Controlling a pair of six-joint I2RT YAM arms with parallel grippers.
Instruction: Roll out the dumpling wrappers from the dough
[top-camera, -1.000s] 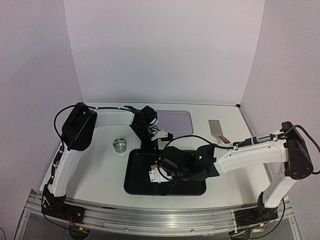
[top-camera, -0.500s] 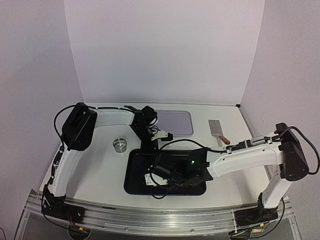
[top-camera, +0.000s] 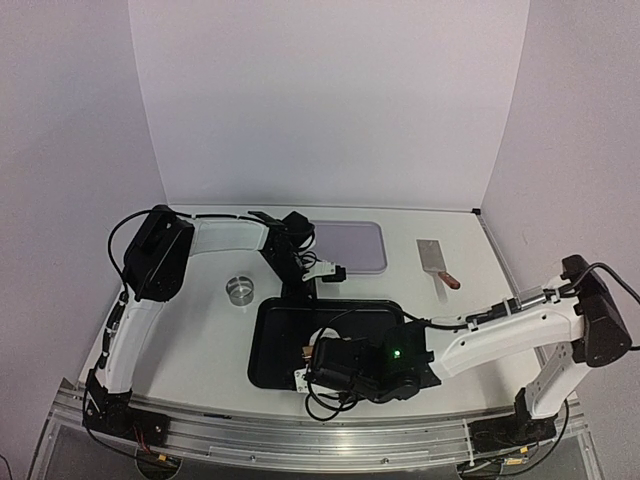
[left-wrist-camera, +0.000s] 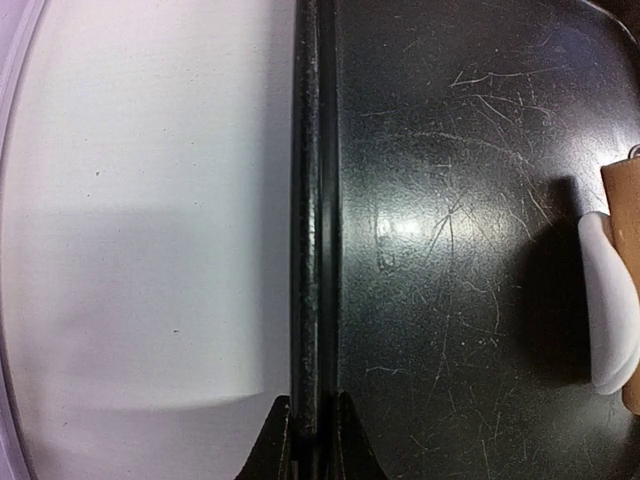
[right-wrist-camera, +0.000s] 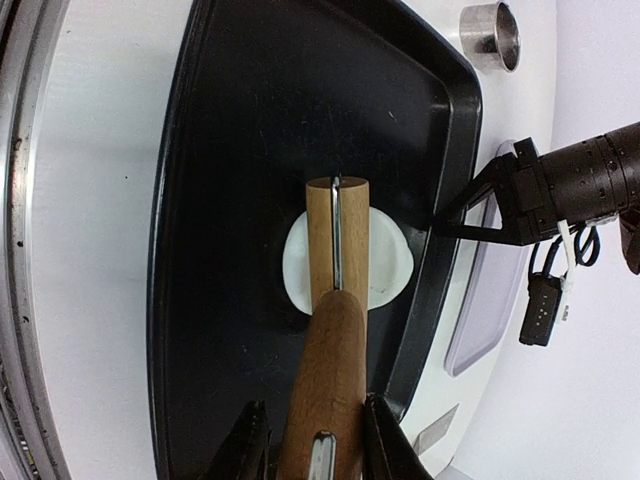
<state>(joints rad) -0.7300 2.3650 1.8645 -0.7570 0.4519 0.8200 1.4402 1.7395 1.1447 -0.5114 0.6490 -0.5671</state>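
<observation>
A flattened, roughly round white dough piece (right-wrist-camera: 388, 262) lies in the black tray (top-camera: 370, 315), near its far rim. It also shows at the right edge of the left wrist view (left-wrist-camera: 610, 305). My right gripper (right-wrist-camera: 315, 445) is shut on the dark handle of a wooden rolling pin (right-wrist-camera: 337, 235), whose roller rests across the dough. In the top view this gripper (top-camera: 312, 368) is over the tray's near left part. My left gripper (left-wrist-camera: 312, 440) is shut on the tray's far rim (left-wrist-camera: 312, 200); it also shows in the top view (top-camera: 300, 297). No clean-edged wrapper discs are in view.
A small metal ring cutter (top-camera: 240, 289) stands left of the tray, also in the right wrist view (right-wrist-camera: 490, 30). A pale purple mat (top-camera: 350, 245) lies behind the tray. A cleaver with a red handle (top-camera: 433, 258) lies at the back right.
My right gripper has drawn the rolling pin toward the tray's near edge, over the dough. The left gripper has stayed on the rim.
</observation>
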